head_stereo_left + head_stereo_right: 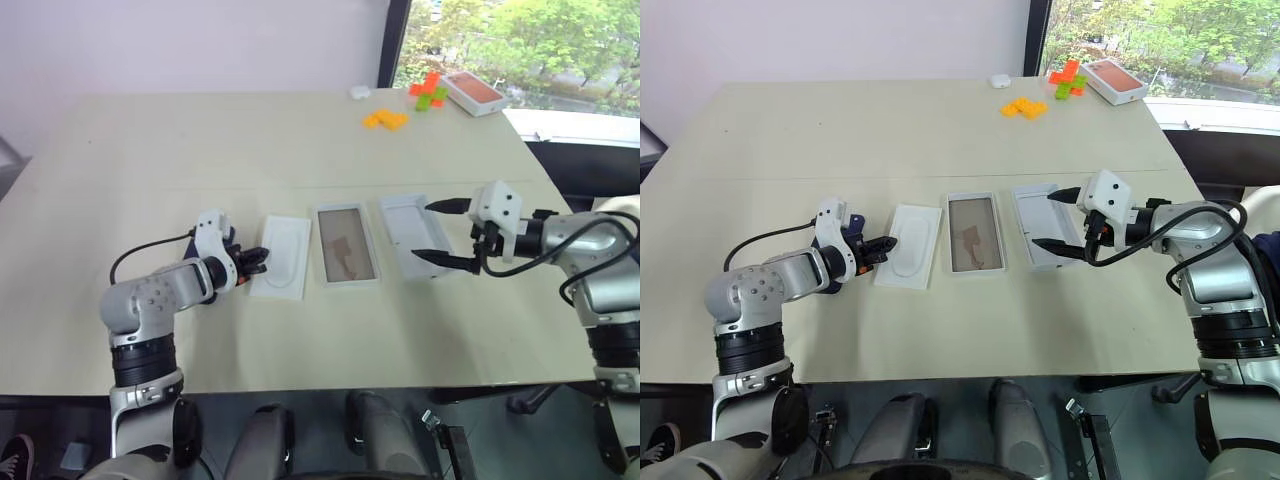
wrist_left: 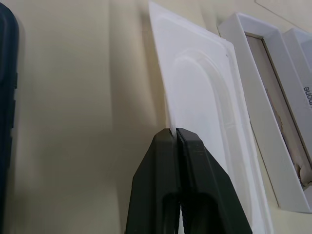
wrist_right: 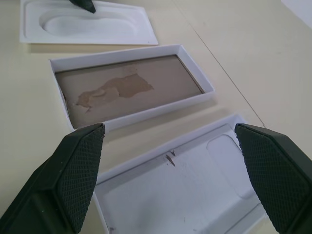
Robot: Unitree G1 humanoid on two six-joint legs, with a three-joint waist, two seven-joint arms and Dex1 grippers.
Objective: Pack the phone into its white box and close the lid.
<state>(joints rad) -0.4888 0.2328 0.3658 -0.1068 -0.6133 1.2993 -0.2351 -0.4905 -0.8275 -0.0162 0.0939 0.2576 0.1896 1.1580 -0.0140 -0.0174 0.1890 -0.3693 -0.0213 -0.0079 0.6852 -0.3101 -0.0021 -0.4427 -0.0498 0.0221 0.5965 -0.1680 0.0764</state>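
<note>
Left claw pinched shut on the white insert's edge, right claw gaping over the lid, phone just left of the insert — that thin edge could slip free.

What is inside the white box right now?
The white box holds no phone: its brownish floor shows bare, with a lighter torn-looking patch. The phone lies on the table beyond the insert. What is under that floor cannot be seen.
</note>
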